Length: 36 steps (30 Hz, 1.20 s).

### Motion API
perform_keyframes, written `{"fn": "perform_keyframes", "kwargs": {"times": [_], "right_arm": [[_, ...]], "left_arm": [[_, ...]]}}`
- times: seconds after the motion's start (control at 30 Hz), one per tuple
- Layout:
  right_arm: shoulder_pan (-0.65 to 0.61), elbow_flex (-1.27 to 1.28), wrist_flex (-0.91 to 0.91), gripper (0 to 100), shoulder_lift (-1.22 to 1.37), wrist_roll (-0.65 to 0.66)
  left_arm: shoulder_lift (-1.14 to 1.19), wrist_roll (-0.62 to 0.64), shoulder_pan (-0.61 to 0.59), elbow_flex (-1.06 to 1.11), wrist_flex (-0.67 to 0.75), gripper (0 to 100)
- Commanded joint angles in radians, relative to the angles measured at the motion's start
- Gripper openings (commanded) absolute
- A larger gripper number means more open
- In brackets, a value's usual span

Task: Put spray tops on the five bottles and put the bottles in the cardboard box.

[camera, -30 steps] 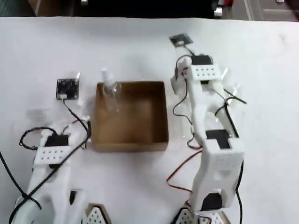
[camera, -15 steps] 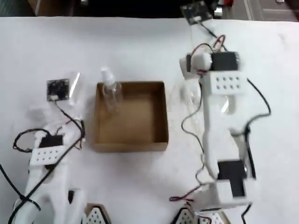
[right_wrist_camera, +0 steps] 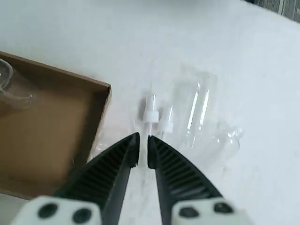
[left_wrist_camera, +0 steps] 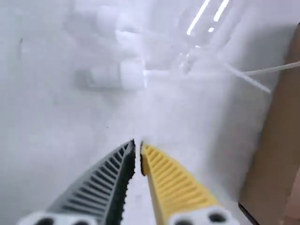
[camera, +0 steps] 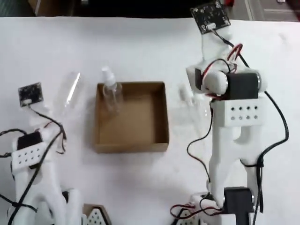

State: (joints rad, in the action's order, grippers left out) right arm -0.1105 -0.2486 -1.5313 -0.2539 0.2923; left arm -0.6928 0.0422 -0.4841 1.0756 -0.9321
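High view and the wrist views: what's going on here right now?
One capped bottle stands in a far corner of the cardboard box. The left end effector, shut and empty, hovers over loose spray tops and a clear bottle lying left of the box. The right end effector, also shut and empty, hovers over two spray tops and more clear bottles to the box's right.

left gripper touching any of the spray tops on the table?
Apart. The left wrist view shows bare table between the tips of the left gripper and the nearest spray top.
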Motion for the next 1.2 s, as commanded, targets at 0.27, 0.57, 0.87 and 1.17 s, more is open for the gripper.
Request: {"fn": "perform_keyframes", "kwargs": {"times": [0.27,0.57,0.87,1.17], "right_arm": [[0.406,0.465,0.136,2.1,-0.038,-0.127],[0.469,0.603,0.045,2.2,-0.036,-0.249],[0.414,0.609,0.194,2.2,-0.028,-0.006],[0.384,0.606,0.211,2.2,-0.028,0.04]], "left_arm": [[-0.001,-0.051,-0.076,0.114,0.265,2],[-0.001,-0.051,-0.076,0.12,0.265,2],[-0.001,-0.052,-0.076,0.121,0.264,2],[0.005,-0.052,-0.076,0.121,0.264,2]]}}
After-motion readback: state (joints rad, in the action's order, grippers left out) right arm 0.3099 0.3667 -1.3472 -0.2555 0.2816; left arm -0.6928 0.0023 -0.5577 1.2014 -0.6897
